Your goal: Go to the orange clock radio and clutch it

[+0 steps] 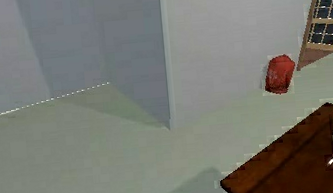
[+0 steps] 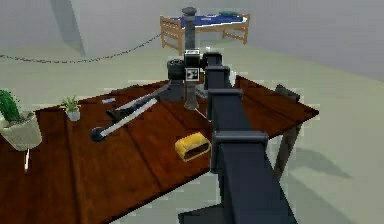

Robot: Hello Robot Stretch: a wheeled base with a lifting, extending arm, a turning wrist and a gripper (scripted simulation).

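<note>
Wooden table (image 2: 60, 180), orange clock radio (image 2: 191, 147) face nearward, long axis left-right; gripper (image 2: 108, 122), hold unclear.

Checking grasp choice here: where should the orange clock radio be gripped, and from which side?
Probably grip the clock radio across its narrow sides, from above: it is a low box sitting flat on the table, top clear.

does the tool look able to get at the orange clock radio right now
Probably not yet: the tool is farther out over the table than the clock radio, which lies beside the arm. Nothing stands between them.
</note>
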